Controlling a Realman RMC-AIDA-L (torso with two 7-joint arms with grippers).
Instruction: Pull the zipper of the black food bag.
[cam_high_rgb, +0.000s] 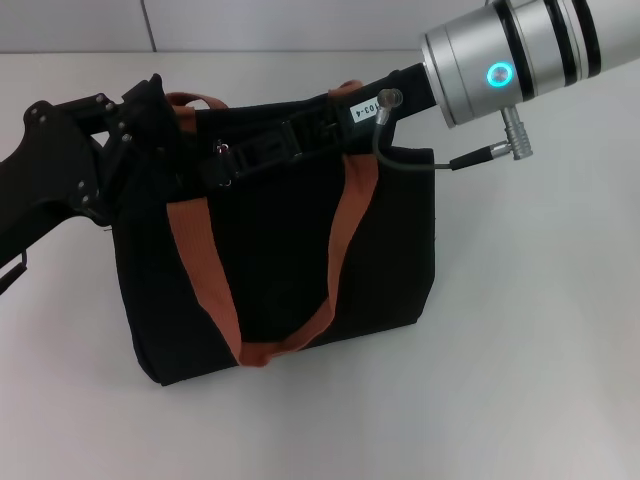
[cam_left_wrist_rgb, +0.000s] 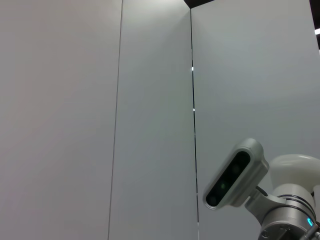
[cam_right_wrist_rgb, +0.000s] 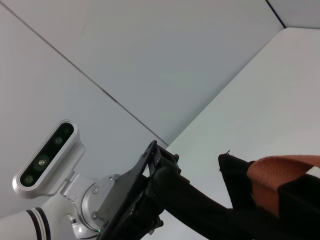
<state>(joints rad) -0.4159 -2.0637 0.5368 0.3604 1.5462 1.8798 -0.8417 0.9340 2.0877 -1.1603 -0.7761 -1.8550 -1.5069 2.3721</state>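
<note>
The black food bag stands upright in the middle of the white table, one of its two rust-orange handles hanging down the front. My left gripper is at the bag's top left corner and shut on the fabric there. My right gripper reaches in from the upper right and lies along the bag's top edge, over the zip track. The zipper is hidden under it, except for its small metal pull at the fingertips. In the right wrist view the bag's corner and an orange strap show, with my left arm beside them.
The white table stretches around the bag, with a pale wall behind it. A grey cable loops from my right wrist over the bag's top right corner. The left wrist view shows only wall panels and my right wrist camera.
</note>
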